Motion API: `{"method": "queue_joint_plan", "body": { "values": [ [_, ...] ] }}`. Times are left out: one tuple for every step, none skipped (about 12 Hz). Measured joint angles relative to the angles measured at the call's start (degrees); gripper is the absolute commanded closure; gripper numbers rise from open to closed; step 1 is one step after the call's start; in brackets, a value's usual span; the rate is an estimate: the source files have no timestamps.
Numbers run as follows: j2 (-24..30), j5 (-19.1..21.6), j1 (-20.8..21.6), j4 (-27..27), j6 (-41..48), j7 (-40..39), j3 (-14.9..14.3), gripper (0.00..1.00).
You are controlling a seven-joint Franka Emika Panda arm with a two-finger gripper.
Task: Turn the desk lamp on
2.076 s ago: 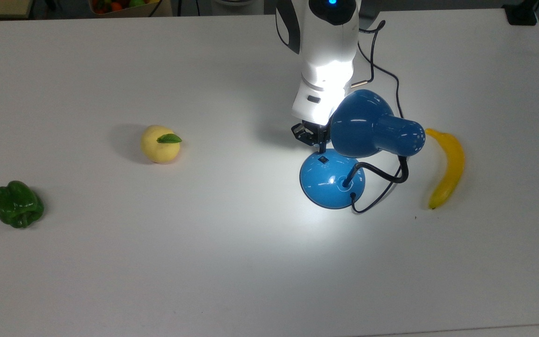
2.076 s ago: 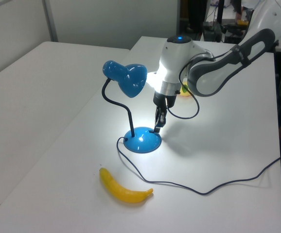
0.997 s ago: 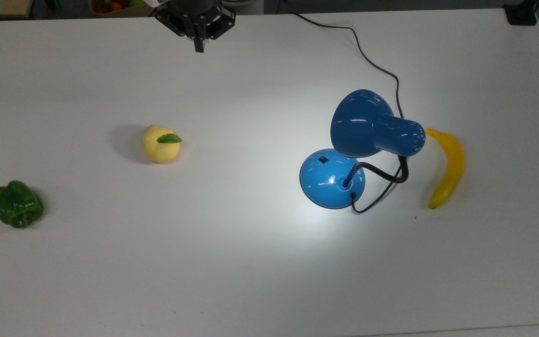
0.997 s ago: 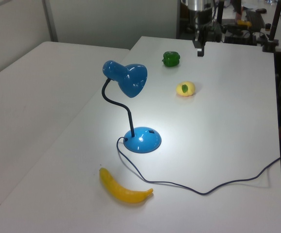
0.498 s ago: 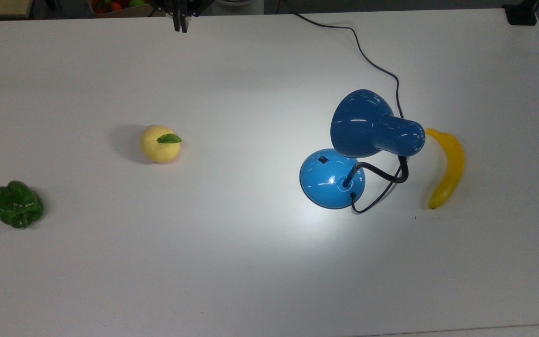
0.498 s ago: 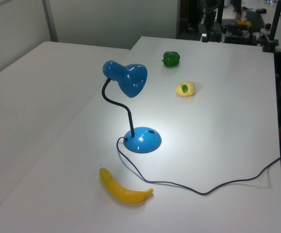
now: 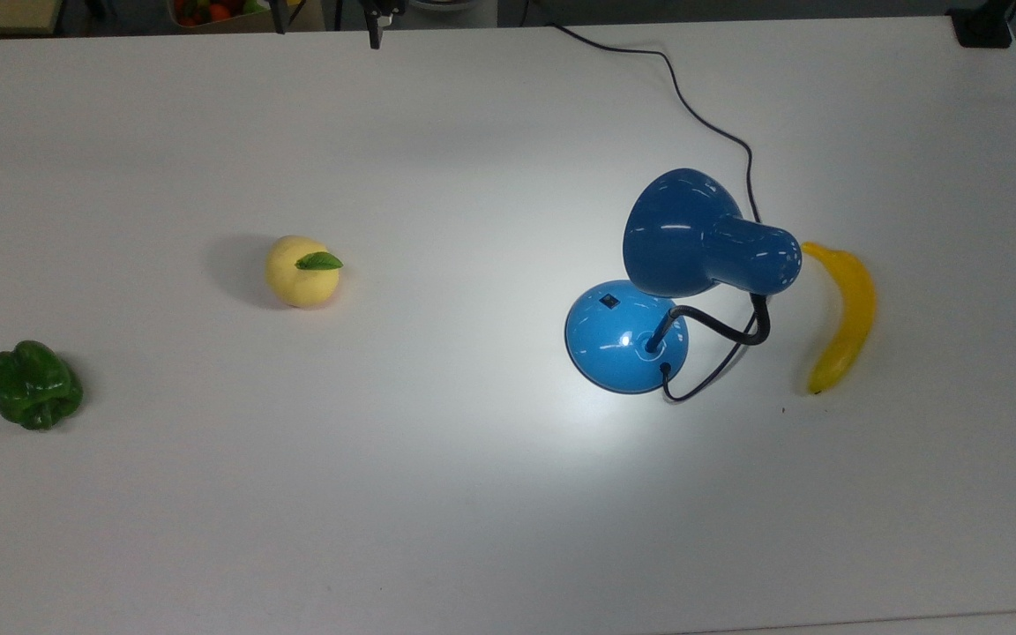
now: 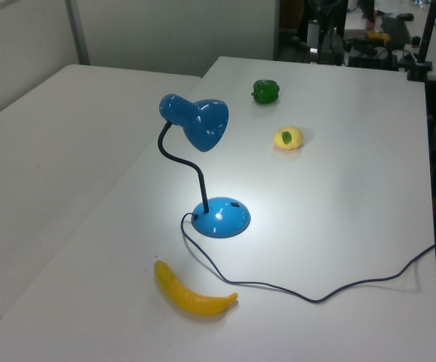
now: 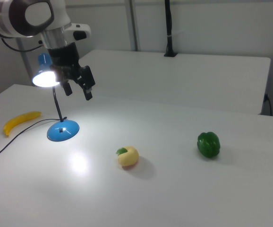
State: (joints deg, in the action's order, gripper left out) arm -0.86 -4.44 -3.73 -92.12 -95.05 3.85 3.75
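Desk lamp (image 7: 649, 300) lit, no readable markings

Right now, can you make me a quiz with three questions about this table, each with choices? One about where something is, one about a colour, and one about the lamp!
1. In the top view, which thing lies just to the right of the desk lamp?
A. the green pepper
B. the banana
C. the yellow fruit

2. What colour is the leaf on the yellow fruit?
A. green
B. red
C. blue

3. Is the desk lamp shining?
A. no, it is dark
B. yes, it is lit
C. it has fallen over

Answers:
1. B, the banana lies close by the lamp's shade, while the green pepper sits far off at the top view's left.
2. A, a small green leaf lies on top.
3. B, the right view shows the shade glowing and a bright pool on the table.
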Motion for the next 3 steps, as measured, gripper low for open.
{"method": "queue_joint_plan", "body": {
  "values": [
    [0.24, 0.0, 0.0, 0.0, 0.02, 0.0, -0.12, 0.0],
    [0.47, 0.0, 0.0, 0.0, 0.11, 0.0, -0.3, 0.0],
    [0.52, 0.0, 0.0, 0.0, 0.22, 0.0, -0.38, 0.0]
  ]
}}
